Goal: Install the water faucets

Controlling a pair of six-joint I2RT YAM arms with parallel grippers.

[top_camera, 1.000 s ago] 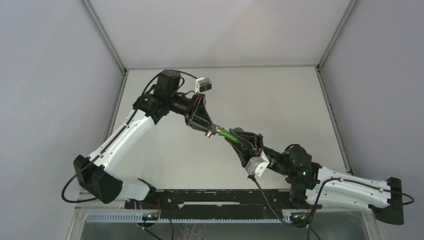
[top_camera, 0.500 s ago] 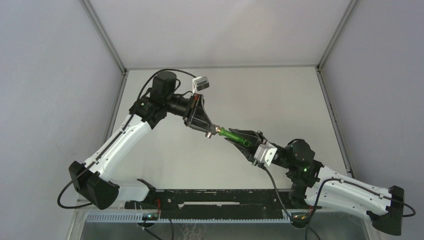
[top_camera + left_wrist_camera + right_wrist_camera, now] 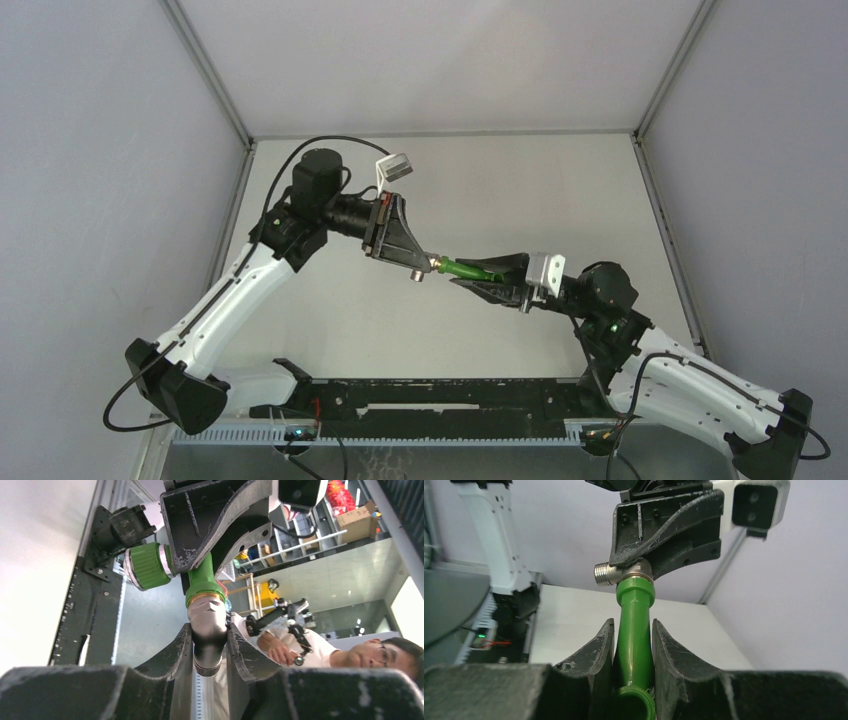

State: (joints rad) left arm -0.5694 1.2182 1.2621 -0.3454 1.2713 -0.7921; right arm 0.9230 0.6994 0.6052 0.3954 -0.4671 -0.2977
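Pale tabletop [image 3: 560,200], grey walls [image 3: 100,200] (metal-framed), green tap [image 3: 465,268] and elbow fitting [image 3: 431,264] held aloft

The bench [image 3: 560,190] is a pale, matte, off-white top that narrows toward 12 o'clock in the overhead view. Aluminium frame rails [image 3: 440,133] run along its edges at 9, 12 and 3 o'clock, where plain grey walls [image 3: 100,200] rise. At 6 o'clock a long black mounting plate [image 3: 440,392] lies flat across the near edge. A white slotted cable duct [image 3: 400,433] runs just beside it on the camera's side.
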